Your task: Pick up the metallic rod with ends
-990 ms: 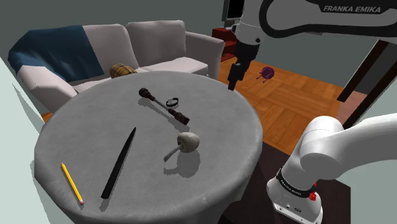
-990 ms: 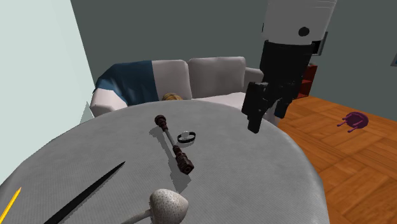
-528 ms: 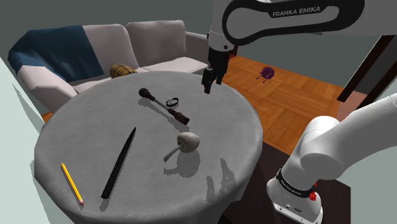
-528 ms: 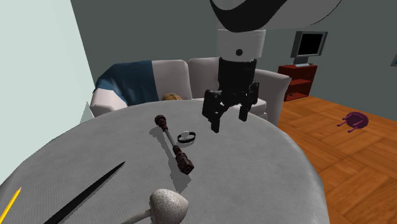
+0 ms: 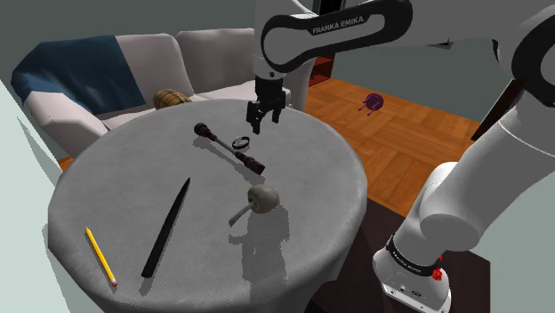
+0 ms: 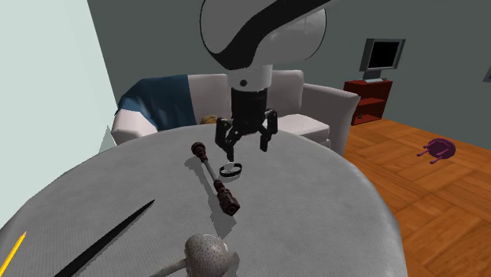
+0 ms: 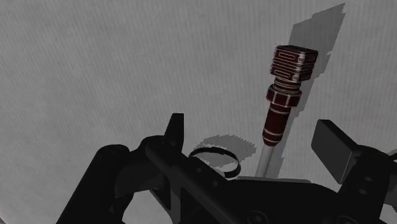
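The rod (image 5: 229, 148) is a thin pale shaft with dark ribbed ends, lying flat on the round grey table (image 5: 311, 178) near its far side. It also lies in the second exterior view (image 6: 211, 175), and one dark red end (image 7: 282, 108) sits ahead of the fingers in the wrist view. My gripper (image 5: 260, 124) hangs open above the table, just beyond the rod's middle and over a small dark ring (image 5: 241, 142). Its fingers (image 6: 222, 145) stand well apart and touch nothing. In the wrist view the gripper (image 7: 254, 137) is open, with the ring (image 7: 216, 158) below it.
A pale mushroom-shaped object (image 5: 258, 199) lies nearer the stand. A long black stick (image 5: 167, 227) and a yellow pencil (image 5: 100, 256) lie toward the table's near edge. A sofa (image 5: 178, 62) stands behind the table. On the wooden floor lies a purple object (image 5: 372, 102).
The arm swung toward the shoulder view's left, from past the table's edge to above the ring beside the rod. The hand turned and dropped lower. Nothing on the table moved.
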